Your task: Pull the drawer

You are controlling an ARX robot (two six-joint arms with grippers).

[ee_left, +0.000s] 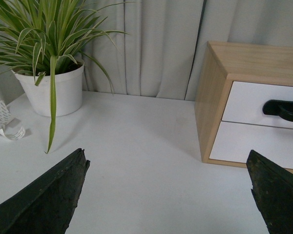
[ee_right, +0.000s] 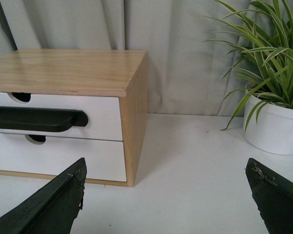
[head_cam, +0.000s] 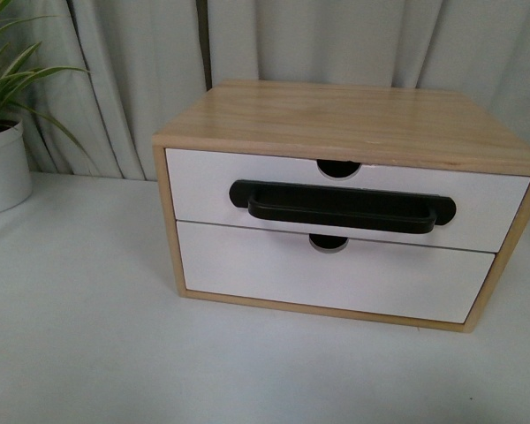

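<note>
A light wooden cabinet (head_cam: 336,115) stands on the white table. Its upper drawer (head_cam: 199,185) has a white front, a long black bar handle (head_cam: 340,208) and a half-round notch (head_cam: 338,168) in the top edge; it sits pushed in. Neither gripper appears in the front view. In the left wrist view my left gripper (ee_left: 166,153) is open over bare table, with the drawer (ee_left: 244,100) and handle (ee_left: 285,108) off to one side ahead. My right gripper (ee_right: 166,161) is open too, the drawer (ee_right: 102,114) and handle (ee_right: 34,119) ahead beside it.
Below it is a plain white drawer front (head_cam: 336,278) without a handle. A potted plant in a white pot (head_cam: 2,168) stands left of the cabinet; another white pot (ee_right: 273,129) shows in the right wrist view. A curl of white tape (ee_left: 5,124) lies near the pot. Grey curtains hang behind.
</note>
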